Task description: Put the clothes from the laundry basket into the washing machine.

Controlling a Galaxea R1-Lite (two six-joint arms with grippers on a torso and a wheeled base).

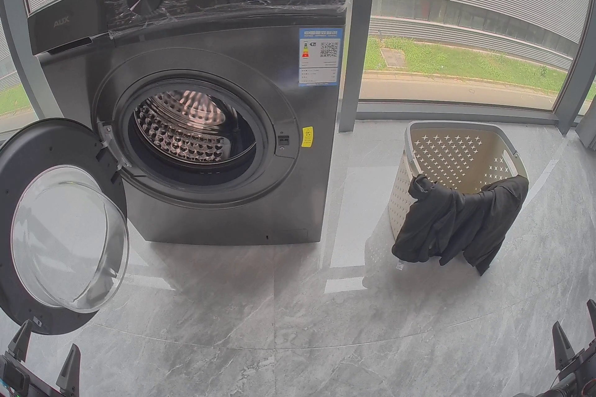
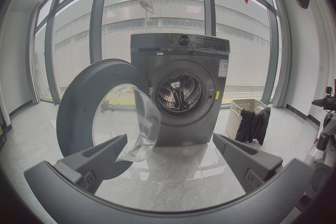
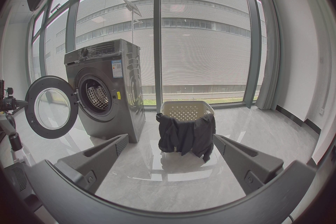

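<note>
Two grippers are sitting low at the near edge of my feed, one on each side. My left gripper [image 2: 168, 137] is keeping its fingers spread wide apart, gripping nothing, and it is hovering above the floor [image 1: 310, 324] near the lower edge of the open door [image 1: 37, 150]. My right gripper [image 3: 169, 137] is also showing its fingers well apart and is facing the laundry basket [image 1: 460, 126] from some way back.

One dark garment [image 1: 459, 224] is hanging over the basket's near rim, with most of it draping down the outside wall. Its lowest corner is dangling close to the floor, and I cannot tell whether it is touching. The basket is standing upright on the grey floor to the right of the washing machine [image 1: 298, 193], apart from it and just in front of the window [image 1: 472, 13].

I am seeing the machine's round door standing fully open on the left, its clear glass bowl bulging toward me. The steel drum [image 1: 186, 125] is showing through the opening.
</note>
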